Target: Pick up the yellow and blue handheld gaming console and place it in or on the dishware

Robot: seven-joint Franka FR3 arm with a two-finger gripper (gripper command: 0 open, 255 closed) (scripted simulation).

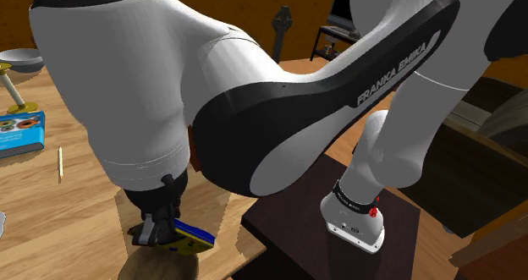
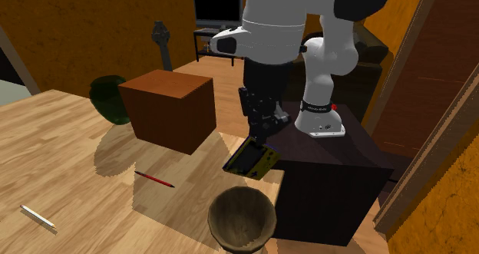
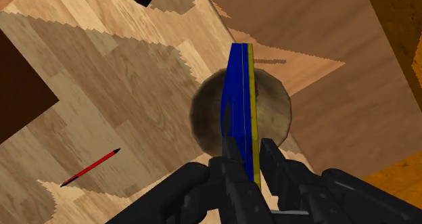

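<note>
Lettering [image 1: 393, 71] reading FRANKA EMIKA is running in white along the dark band of the white arm [image 1: 118, 84] in the shoulder view. A blue packet [image 1: 19, 133] is lying far off on the table [image 2: 61, 153], its print too small to read. The black gripper [image 3: 245, 158] is pointing down with its fingers closed narrowly on the console [image 3: 240, 94], clasping its upper end. The console is showing edge-on in the wrist view, blue with a yellow strip. It is hanging tilted in the air over the round brown bowl [image 3: 277, 101], and in the second exterior view it is sitting above the bowl's rim without touching it. The bowl [image 2: 242, 195] is standing near the table's edge, just beside the dark stand [image 2: 322, 176]. A red pencil [image 2: 153, 179] is lying well apart from the bowl, with bare wood stretching between them. A brown box [image 2: 169, 107] is sitting further back on the table, beyond the pencil, leaving open room around the bowl on that side.
</note>
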